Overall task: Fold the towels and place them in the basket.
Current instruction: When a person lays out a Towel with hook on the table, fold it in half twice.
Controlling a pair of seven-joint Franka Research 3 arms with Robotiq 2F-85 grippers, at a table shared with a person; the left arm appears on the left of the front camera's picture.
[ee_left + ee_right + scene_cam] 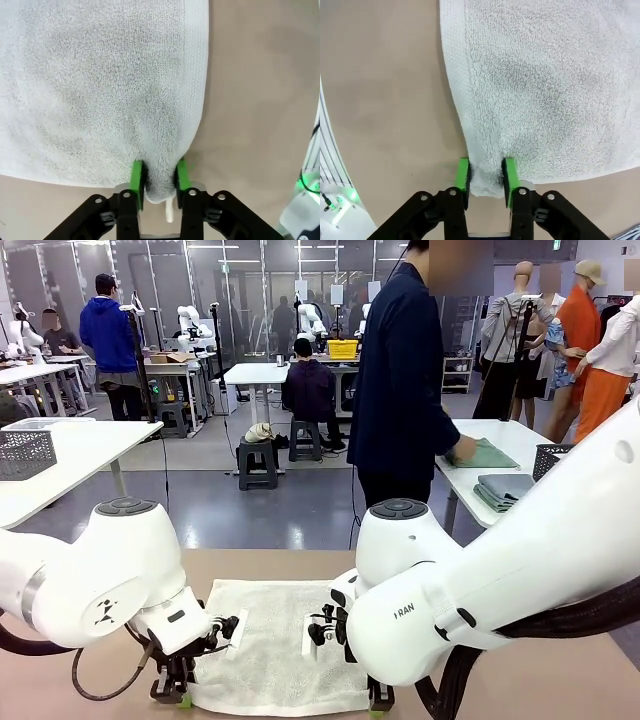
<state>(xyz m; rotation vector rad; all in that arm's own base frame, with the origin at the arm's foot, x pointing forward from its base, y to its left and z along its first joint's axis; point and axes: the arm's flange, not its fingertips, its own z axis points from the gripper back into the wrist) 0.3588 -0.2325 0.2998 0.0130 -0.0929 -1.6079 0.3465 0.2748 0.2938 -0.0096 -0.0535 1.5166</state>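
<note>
Towel (275, 635), cream-white terry, lies spread flat on the tan desk (260, 100). Left gripper (159, 172) is closed on one near corner. The fabric is bunched between its green pads (137, 175), and the rest of the cloth fans out ahead of the fingertips. Right gripper (486, 170) is likewise clamped on the other near corner. In its wrist view the towel stretches ahead and to the right of its fingers.

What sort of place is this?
Probably a robot lab: the left gripper and right gripper pinch a towel on a table, a person handles a green cloth nearby, and white worktables fill the hall behind.
</note>
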